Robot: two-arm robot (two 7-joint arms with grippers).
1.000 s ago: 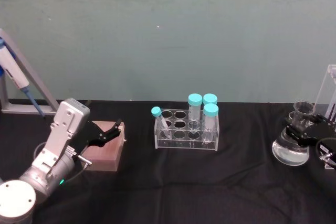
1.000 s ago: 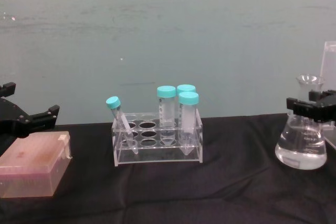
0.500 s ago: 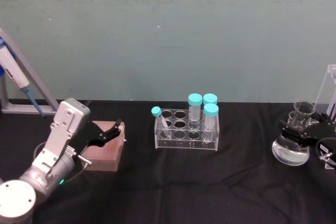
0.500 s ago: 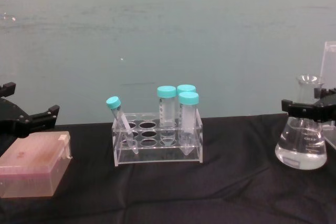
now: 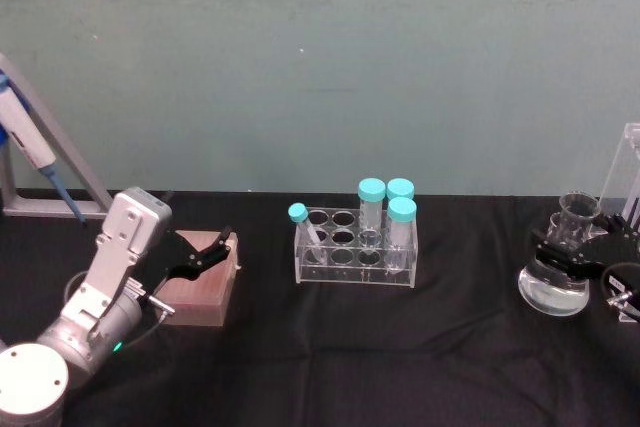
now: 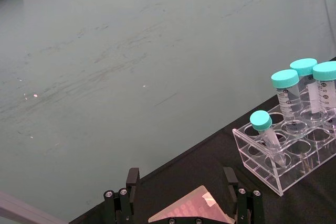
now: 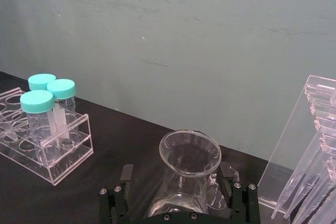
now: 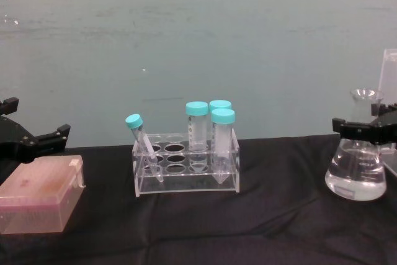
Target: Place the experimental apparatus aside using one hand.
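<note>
At the left edge of the bench the left gripper (image 5: 215,250) hangs open over a pink box (image 8: 38,193) and does no work. In the middle stands a clear tube rack (image 8: 186,169) with four tubes with teal caps (image 8: 196,108); the tubes have small printed marks (too tiny to read). Near the right edge of the bench sits the conical flask (image 8: 356,169), with clear liquid in its round bottom. The right gripper (image 8: 363,128) has a finger on each side of the flask's thin neck, but it is open and not squeezing yet. At the far right corner stands the clear acrylic stand (image 7: 310,145) with plastic pipettes. To do this step well, I think the gripper should close gently on the neck just under the lip, keep the flask straight up so nothing spills, and move it slowly, away from the stand.
</note>
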